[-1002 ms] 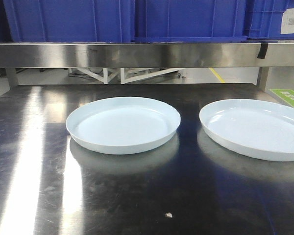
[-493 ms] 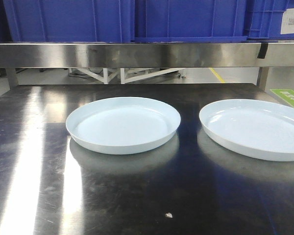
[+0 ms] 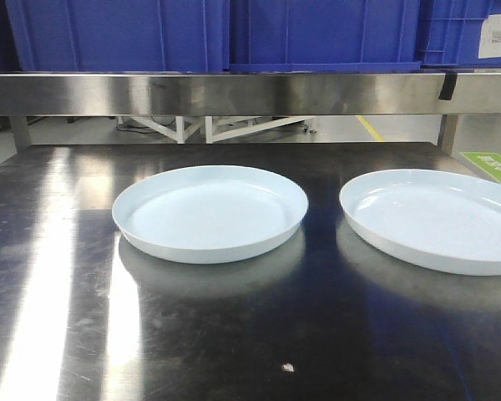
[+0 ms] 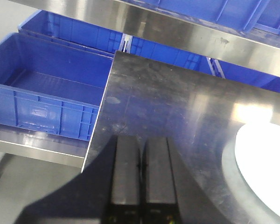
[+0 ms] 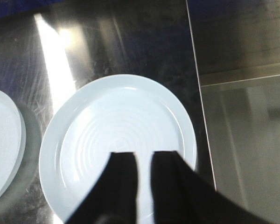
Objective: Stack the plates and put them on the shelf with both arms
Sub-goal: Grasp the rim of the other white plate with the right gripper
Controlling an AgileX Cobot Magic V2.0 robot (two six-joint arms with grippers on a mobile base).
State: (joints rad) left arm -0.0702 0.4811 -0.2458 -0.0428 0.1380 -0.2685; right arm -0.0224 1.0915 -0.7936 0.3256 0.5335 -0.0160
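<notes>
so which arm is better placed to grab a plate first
Right. The right arm points toward the right plate, jaws slightly apart. The left arm sits over bare table near its edge, jaws shut, with the left plate only at the side of its view.

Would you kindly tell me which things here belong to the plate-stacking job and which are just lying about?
Job: left plate, right plate, steel shelf, left gripper, right gripper.
Lying about: blue crates, white speck.
</notes>
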